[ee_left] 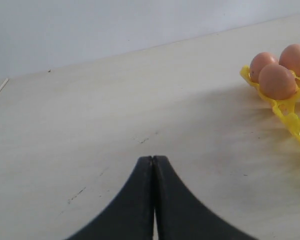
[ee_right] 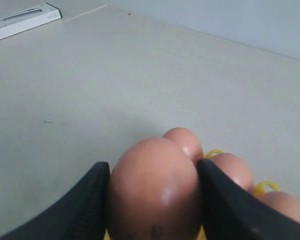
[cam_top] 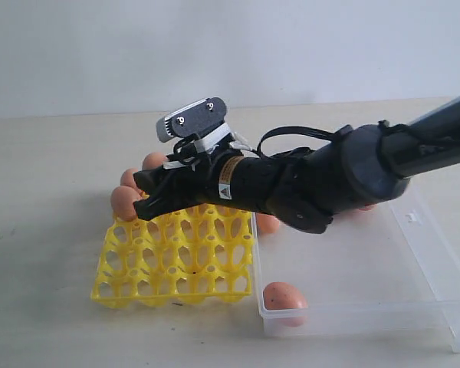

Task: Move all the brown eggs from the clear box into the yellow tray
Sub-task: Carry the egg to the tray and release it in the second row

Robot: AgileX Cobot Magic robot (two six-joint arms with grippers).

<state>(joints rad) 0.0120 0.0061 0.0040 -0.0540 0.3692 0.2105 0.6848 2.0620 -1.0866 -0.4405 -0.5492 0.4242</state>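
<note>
Right gripper (ee_right: 152, 167): closed on one brown egg, with a black finger (ee_right: 85, 205) pressed to each flank.
Held egg (ee_right: 152, 195): smooth and orange-brown, with a few dark specks low on the shell.
Held egg, axis: the long axis seems to run along the fingers, one end pointing out past the fingertips. The view is too close and soft to tell which end is the blunt one.
Held egg, place: above the far-left part of the yellow tray (cam_top: 176, 264). In the exterior view the right gripper (cam_top: 147, 205) partly hides it.
Seated eggs (cam_top: 125, 202): three in the cups at the tray's far-left corner, just beyond the fingertips, each with a rounded end up.
Yellow tray, place: flat on the table (ee_left: 90, 125), its right edge just beside the clear box (cam_top: 414, 253).
Corner egg (cam_top: 284, 296): lies on its side in the box's near-left corner, its long axis roughly across the exterior view.
Wall egg (cam_top: 267, 223): in the box against the wall next to the tray, partly under the arm, so I cannot tell its axis.
Writing, arm: a yellow sticker (cam_top: 228, 175) on the right wrist, its print too small to read.
Writing, table: a flat white box (ee_right: 25, 20) far off carries a dark pen-shaped outline and no legible words.
Left gripper (ee_left: 152, 160): its fingers meet with nothing between them, over bare table, well apart from the tray corner.
</note>
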